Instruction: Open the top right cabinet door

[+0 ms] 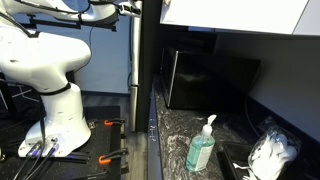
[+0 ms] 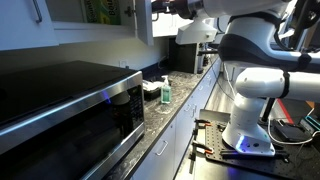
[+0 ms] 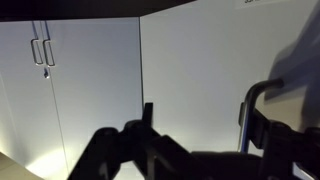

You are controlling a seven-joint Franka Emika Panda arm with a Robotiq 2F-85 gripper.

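Wrist view is filled by the top right cabinet door (image 3: 215, 50), lying straight ahead of the gripper (image 3: 196, 125), whose jaws are held wide apart. The door's upright seam edge is lined up just above one jaw; the bar handle is judged the purchase.

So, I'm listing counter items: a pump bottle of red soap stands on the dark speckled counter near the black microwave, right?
Not red: the soap in the pump bottle is blue-green, as both exterior views show. It does stand on the dark speckled counter near the black microwave.
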